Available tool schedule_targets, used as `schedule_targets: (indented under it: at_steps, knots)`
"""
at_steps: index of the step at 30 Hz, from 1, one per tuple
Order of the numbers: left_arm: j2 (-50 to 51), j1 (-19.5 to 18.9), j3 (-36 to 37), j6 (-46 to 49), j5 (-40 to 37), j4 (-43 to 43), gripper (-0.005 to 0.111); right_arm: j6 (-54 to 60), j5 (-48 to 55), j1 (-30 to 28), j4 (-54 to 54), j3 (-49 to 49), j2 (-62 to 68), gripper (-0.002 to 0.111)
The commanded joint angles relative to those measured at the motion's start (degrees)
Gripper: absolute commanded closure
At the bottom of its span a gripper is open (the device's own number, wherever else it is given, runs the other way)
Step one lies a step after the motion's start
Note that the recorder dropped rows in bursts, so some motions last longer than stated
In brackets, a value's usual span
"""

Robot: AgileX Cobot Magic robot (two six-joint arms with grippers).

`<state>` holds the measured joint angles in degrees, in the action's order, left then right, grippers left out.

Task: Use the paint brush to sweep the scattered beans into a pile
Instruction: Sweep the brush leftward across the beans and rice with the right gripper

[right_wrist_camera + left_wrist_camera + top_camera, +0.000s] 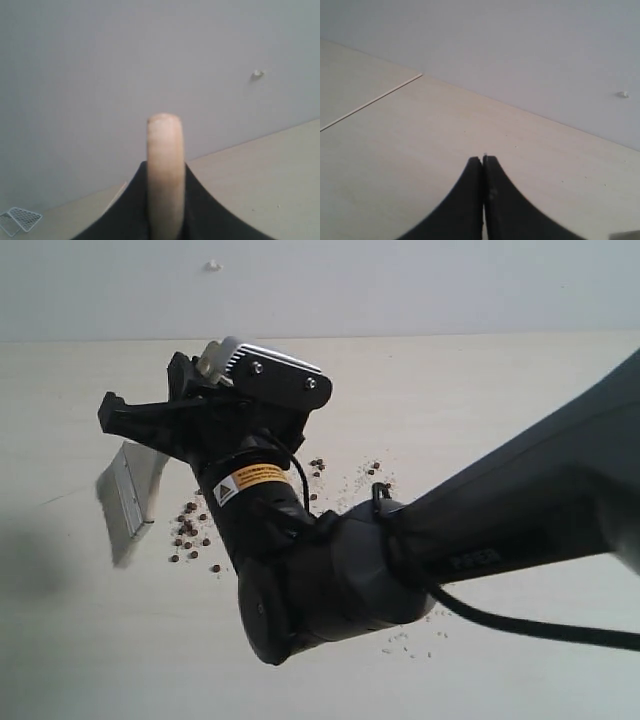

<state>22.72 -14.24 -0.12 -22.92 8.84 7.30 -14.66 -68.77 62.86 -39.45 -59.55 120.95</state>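
My right gripper (158, 405) reaches across to the left half of the table and is shut on the paint brush. Its silver ferrule and pale bristles (128, 492) hang below the fingers, blurred, just left of the beans. In the right wrist view the light wooden handle (164, 135) sticks out past the fingertips of the right gripper (165, 169). Dark reddish-brown beans (188, 536) lie scattered beside the bristles, with a few more (318, 467) behind the arm. My left gripper (483, 159) is shut on nothing over bare tabletop, out of the exterior view.
Tan-brown grains (405, 640) are sprinkled near the right arm's elbow and among the beans. The pale wooden table (500, 390) meets a grey wall with a small white speck (212, 265). A white wire mesh item (20, 219) sits at the table's far edge.
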Motion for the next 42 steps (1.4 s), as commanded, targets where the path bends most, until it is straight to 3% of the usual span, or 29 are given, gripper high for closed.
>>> schedule_targets:
  at_steps: [1,12,17,30,42]
  knots:
    - [-0.3,-0.1,0.1,0.3,-0.2,-0.5,0.107,-0.4,-1.2,0.1,-1.5,-2.7,3.4,0.108]
    - [-15.0,-0.1,0.1,0.2,-0.3,-0.5,0.107,14.7,-1.2,0.1,-9.4,-2.8,5.0,0.108]
    - [-20.5,-0.1,0.1,0.2,-0.3,-0.5,0.107,24.8,-1.2,0.1,-17.9,-2.8,5.0,0.108]
    - [-22.7,-0.1,0.1,0.2,-0.4,-0.5,0.107,46.1,-1.2,0.1,-32.4,-2.8,1.3,0.108]
    - [-22.7,-0.1,0.1,0.2,-0.4,-0.5,0.107,39.3,-1.2,1.1,-21.6,-2.8,-1.4,0.108]
